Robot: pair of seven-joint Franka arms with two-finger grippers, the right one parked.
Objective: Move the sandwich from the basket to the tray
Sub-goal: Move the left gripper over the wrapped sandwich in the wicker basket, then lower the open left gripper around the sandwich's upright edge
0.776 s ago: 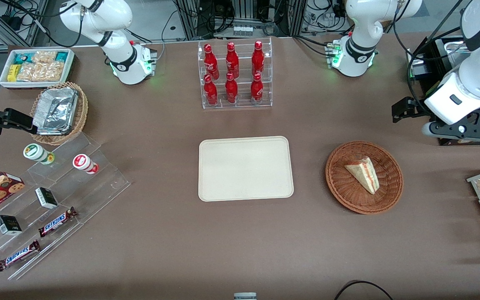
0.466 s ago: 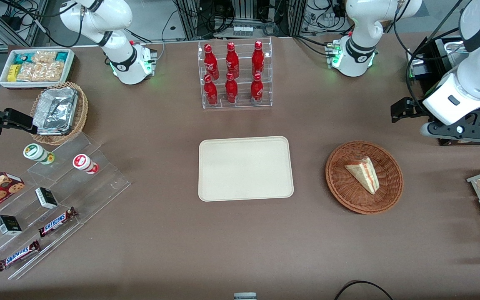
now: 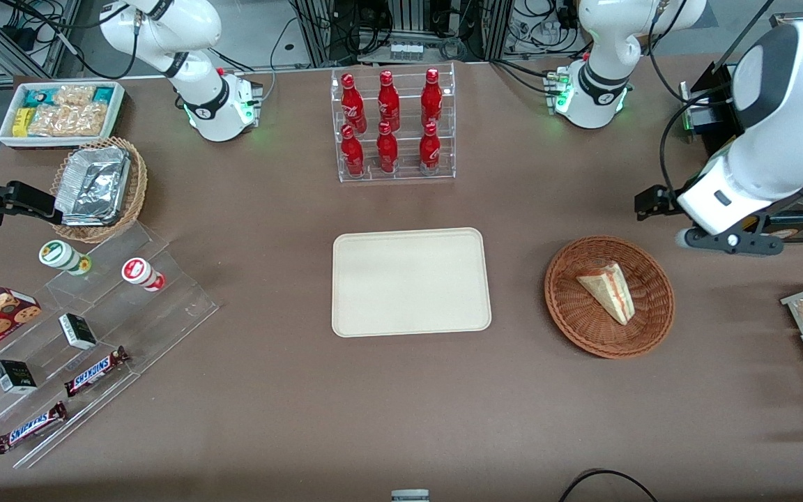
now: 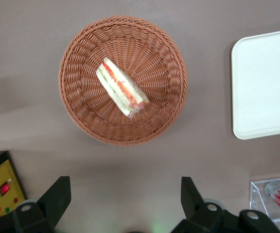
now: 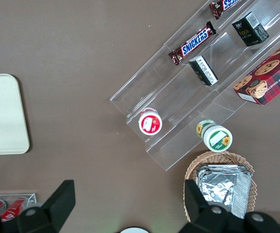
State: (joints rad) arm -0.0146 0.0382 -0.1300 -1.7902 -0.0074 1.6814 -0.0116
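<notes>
The left arm's pincer (image 4: 123, 194) hung above the desk (image 3: 401, 404) with fingers spread and empty, farther from the front camera than the wicker basket (image 3: 569, 307) holding the wrapped sandwich (image 3: 608, 288). The approach step looked underway; next would be descending over the wedge, the cream tray (image 3: 411, 282) lying bare.

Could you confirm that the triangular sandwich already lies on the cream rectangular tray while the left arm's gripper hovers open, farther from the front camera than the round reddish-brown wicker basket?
Not quite: the triangular sandwich lies in the round reddish-brown wicker basket, as the front view shows; the cream rectangular tray holds nothing. The left arm's gripper does hover open, farther from the front camera than the basket.
</notes>
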